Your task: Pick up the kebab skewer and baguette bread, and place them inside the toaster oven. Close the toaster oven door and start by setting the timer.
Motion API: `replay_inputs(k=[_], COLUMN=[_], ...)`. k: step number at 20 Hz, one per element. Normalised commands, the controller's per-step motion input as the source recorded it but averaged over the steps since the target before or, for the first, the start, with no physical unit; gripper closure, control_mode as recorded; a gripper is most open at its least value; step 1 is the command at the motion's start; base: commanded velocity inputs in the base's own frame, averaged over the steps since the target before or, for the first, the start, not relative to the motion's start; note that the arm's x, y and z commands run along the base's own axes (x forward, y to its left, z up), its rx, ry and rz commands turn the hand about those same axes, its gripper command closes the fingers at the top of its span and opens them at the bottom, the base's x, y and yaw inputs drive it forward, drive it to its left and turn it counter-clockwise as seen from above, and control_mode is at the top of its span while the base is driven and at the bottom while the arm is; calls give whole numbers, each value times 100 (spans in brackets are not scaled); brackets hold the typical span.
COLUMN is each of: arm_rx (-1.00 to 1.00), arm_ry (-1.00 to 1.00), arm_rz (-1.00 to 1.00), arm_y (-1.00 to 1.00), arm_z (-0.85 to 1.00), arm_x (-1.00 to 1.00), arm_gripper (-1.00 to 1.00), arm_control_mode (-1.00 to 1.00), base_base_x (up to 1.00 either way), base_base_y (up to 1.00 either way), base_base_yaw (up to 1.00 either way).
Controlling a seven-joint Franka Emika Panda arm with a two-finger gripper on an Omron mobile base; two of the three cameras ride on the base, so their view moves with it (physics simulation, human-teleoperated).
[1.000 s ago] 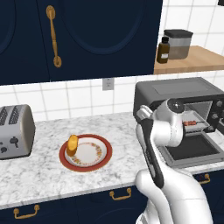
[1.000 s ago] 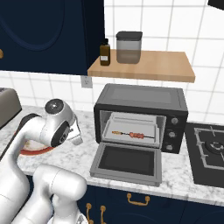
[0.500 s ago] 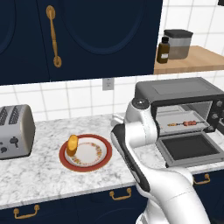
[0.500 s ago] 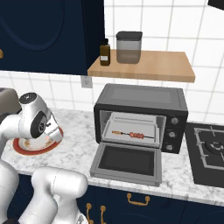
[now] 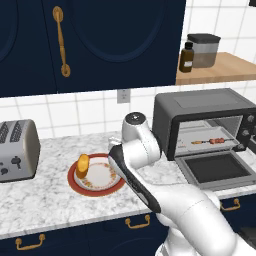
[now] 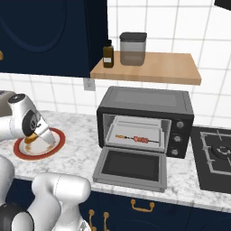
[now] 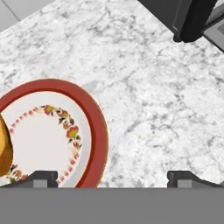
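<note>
- Gripper (image 7: 112, 177) — jaws spread wide, holding nothing, above the marble counter (image 7: 153, 109).
- Baguette bread (image 7: 4, 151) lies to its left on the red-rimmed plate (image 7: 94, 127).
- Kebab skewer (image 6: 134, 138) sits well away, inside the toaster oven (image 6: 146, 119) — toaster oven door (image 6: 128, 168) down.

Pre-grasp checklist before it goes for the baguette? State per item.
1. Kebab skewer already on the rack inside the toaster oven: ok.
2. Toaster oven door dropped open, path in free: ok.
3. Baguette bread lying on the red-rimmed plate, nothing on top of it: ok.
4. Hand open, nothing between the fingers: ok.
5. Hand centred over the baguette: not ok; in the hand view the loaf sits at the far left edge, with the plate rim and bare counter ahead.
6. Hand low enough to close on the loaf: cannot tell.
</note>
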Motion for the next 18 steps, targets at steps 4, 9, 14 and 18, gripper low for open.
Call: replay_inputs(k=[4, 9, 14, 18], arm_rx=[0, 1, 0, 0], arm_ry=[9, 1, 0, 0], arm_rz=[30, 52, -2, -6], arm_y=[32, 25, 60, 66], arm_z=[-30, -41, -2, 0], arm_x=[37, 4, 15, 33], arm_gripper=[-100, -100, -100, -100], arm_control_mode=[-100, -100, -100, -100], base_base_x=[0, 0, 0, 0], base_base_y=[0, 0, 0, 0], base_base_yaw=[0, 0, 0, 0])
